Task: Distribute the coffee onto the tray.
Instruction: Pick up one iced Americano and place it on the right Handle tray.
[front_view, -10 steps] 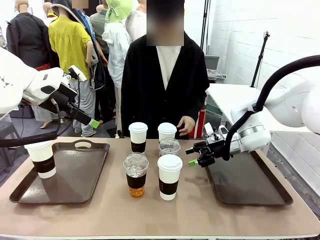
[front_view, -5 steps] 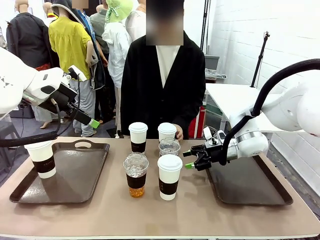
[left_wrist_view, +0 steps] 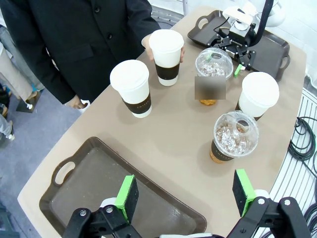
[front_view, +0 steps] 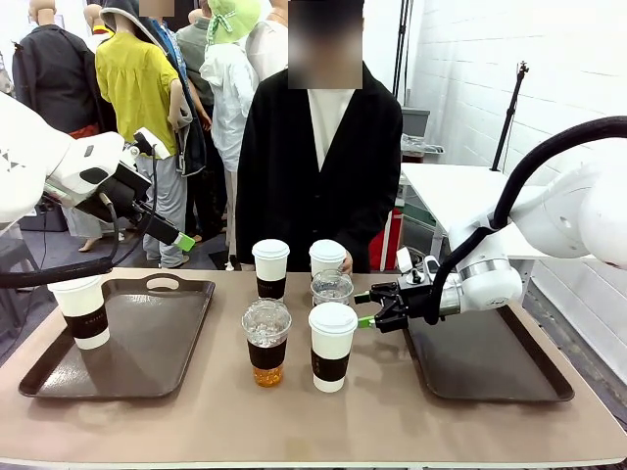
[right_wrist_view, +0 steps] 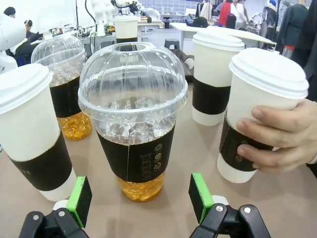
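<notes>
At the near side of the table [front_view: 196,421], two cups are standing side by side in the middle. The front clear cup [front_view: 266,343], with dark-amber drink, is on the left, and the front white cup [front_view: 333,346] is on the right; they are close but not touching.

At the left, the left tray [front_view: 147,367] is carrying one coffee, the tray cup [front_view: 83,311], which is standing upright near the tray's left edge. At the right, the right tray [front_view: 490,367] is lying flat.

The right gripper [front_view: 362,308] is hovering over this tray's left edge and pointing toward the middle. Its jaws are standing wide apart and are gripping nothing. Just ahead of its fingers, the back clear cup [right_wrist_view: 132,124] is standing upright. In the right wrist view this cup is sitting in line with the gap, and the green pads [right_wrist_view: 79,201] are not touching it.

Behind it, two more white cups are standing. The back left cup [front_view: 271,267] is standing alone, and the person's hand [right_wrist_view: 280,139] is wrapping around the back right cup [front_view: 327,257].

The left gripper [left_wrist_view: 185,194] is hanging high above the left tray's far side. Its jaws are also spread wide, with nothing between them.

The person [front_view: 318,166], in a black coat, is standing at the far side.
</notes>
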`<move>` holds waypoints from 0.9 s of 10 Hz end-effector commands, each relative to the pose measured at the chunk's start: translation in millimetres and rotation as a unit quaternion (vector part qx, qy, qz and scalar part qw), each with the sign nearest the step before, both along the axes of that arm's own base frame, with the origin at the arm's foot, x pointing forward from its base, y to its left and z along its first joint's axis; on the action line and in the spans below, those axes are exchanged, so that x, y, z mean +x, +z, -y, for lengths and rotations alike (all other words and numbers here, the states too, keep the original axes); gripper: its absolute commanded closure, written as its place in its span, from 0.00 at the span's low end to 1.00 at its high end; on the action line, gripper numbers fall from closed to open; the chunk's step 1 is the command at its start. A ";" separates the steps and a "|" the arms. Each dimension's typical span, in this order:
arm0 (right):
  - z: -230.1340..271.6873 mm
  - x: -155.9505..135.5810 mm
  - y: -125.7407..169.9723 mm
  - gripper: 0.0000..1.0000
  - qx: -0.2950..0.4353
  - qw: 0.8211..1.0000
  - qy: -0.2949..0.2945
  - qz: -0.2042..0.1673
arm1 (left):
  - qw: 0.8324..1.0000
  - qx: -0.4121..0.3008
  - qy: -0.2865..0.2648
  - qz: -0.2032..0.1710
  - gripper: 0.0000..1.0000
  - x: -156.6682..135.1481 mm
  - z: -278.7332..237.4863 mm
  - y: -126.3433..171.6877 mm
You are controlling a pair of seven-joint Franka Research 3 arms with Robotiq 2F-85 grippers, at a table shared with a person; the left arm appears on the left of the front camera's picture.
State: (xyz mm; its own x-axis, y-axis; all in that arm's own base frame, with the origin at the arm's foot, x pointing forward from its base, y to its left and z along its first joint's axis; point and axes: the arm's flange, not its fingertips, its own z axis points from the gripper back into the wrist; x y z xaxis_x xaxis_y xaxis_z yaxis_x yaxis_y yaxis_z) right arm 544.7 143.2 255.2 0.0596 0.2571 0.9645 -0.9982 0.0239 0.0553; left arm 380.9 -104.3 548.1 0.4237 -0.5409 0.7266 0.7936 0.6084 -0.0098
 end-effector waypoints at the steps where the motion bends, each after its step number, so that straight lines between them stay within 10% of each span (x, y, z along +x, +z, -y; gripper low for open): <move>1: -7.2 -0.7 -8.1 0.00 0.026 1.000 -0.010 0.011 | 1.000 -0.002 -0.002 -0.003 0.00 0.4 -1.1 -0.5; 9: -19.2 4.9 -17.7 0.00 0.069 0.997 -0.015 0.013 | 1.000 -0.002 -0.002 -0.003 0.00 0.4 -1.1 -0.5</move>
